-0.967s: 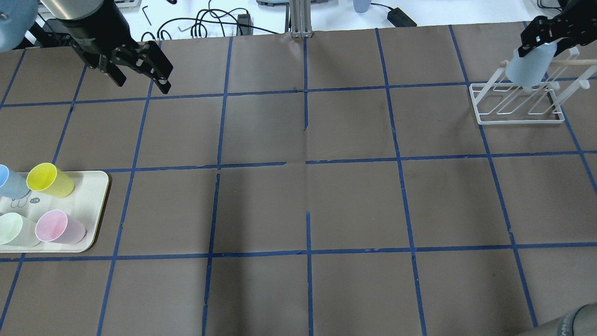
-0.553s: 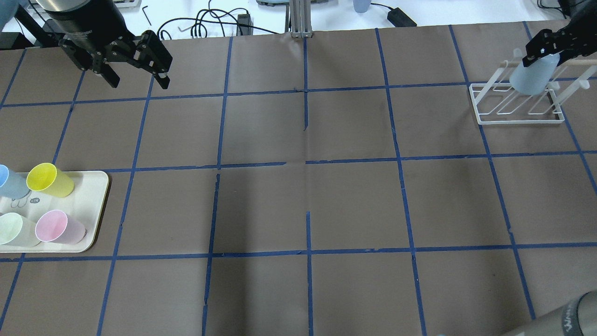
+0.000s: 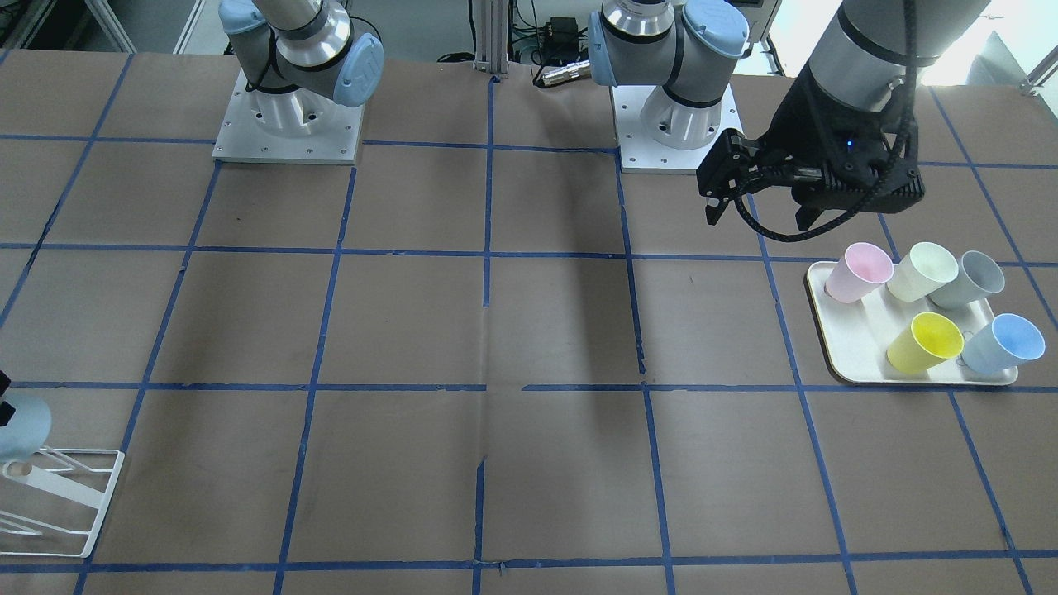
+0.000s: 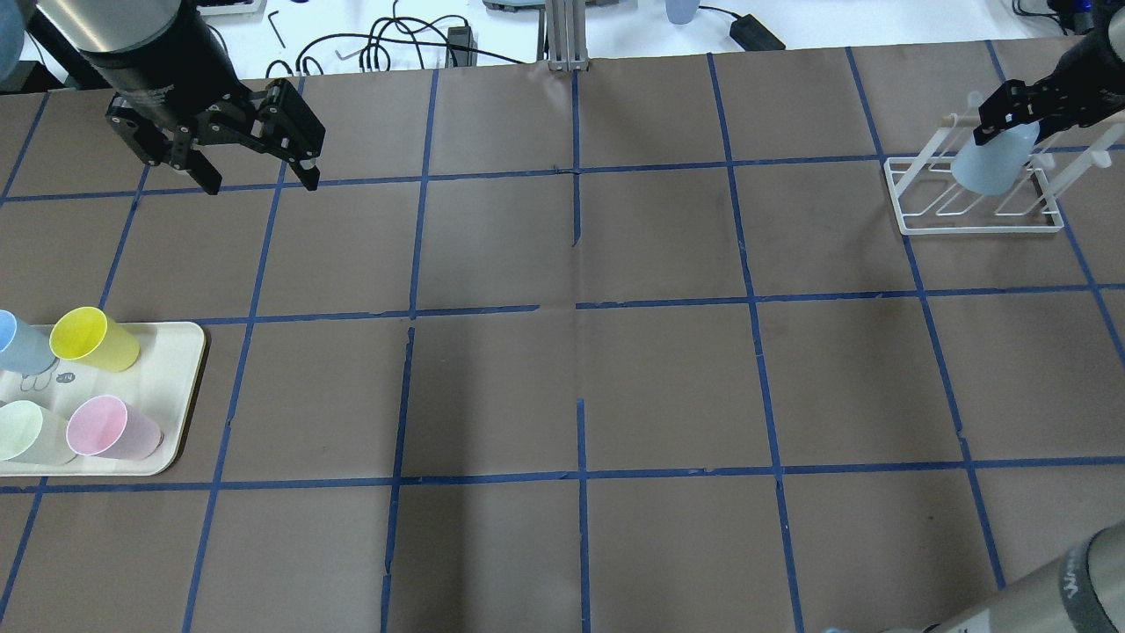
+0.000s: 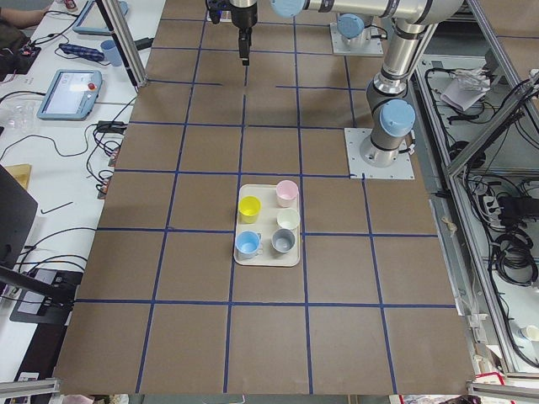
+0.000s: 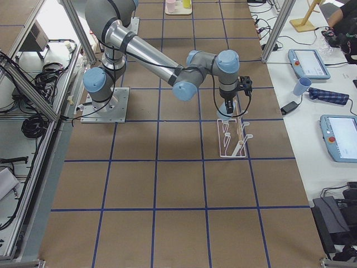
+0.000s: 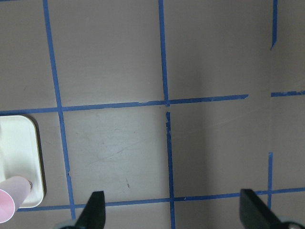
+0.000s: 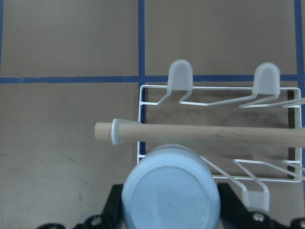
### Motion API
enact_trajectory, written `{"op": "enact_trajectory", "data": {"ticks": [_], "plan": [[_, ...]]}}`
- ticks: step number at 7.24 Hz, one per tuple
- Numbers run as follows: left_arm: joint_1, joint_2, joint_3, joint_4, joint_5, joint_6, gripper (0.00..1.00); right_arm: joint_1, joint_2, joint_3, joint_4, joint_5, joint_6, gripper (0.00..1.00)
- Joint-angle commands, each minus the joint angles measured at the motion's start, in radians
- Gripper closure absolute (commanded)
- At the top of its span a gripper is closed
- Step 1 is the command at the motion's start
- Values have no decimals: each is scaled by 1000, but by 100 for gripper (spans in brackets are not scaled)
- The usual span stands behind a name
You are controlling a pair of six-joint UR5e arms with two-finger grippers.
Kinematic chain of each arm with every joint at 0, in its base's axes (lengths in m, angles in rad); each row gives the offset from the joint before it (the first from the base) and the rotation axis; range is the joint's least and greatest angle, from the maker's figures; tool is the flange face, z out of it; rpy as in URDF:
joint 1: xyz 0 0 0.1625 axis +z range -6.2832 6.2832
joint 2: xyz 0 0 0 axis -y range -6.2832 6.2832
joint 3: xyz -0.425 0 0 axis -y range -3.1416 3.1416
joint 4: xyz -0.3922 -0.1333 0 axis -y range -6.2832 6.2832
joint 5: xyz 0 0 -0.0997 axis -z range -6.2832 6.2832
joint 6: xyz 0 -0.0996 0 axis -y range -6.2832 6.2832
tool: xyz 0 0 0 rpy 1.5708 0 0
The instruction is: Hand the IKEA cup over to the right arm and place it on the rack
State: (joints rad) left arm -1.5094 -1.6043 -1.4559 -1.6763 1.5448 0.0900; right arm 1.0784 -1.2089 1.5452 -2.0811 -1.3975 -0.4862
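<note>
My right gripper (image 4: 1018,110) is shut on a pale blue IKEA cup (image 4: 991,164) and holds it upside down over the white wire rack (image 4: 914,220) at the far right. In the right wrist view the cup's base (image 8: 169,191) sits between the fingers (image 8: 112,210), just in front of the rack's wooden-tipped rod (image 8: 200,134). I cannot tell whether a peg is inside the cup. My left gripper (image 4: 259,180) is open and empty, high over the far left of the table; it also shows in the front view (image 3: 759,219).
A cream tray (image 4: 171,387) at the near left holds a second pale blue cup (image 4: 18,345), a yellow cup (image 4: 92,338), a pink cup (image 4: 110,428), a pale green one (image 4: 22,432) and a grey one. Cables lie beyond the table's far edge.
My right gripper has lowered the blue cup closer to the rack. My left gripper has shifted slightly toward the tray side and stays open.
</note>
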Motion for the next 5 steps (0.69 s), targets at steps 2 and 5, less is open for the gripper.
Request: {"op": "enact_trajectory", "data": {"ticks": [2, 5], "plan": [[-2, 26, -31, 30, -12, -1, 0, 0, 8, -2, 2, 0, 1, 0], [-2, 21, -30, 30, -11, 11, 0, 8, -49, -30, 106, -14, 9, 0]]}}
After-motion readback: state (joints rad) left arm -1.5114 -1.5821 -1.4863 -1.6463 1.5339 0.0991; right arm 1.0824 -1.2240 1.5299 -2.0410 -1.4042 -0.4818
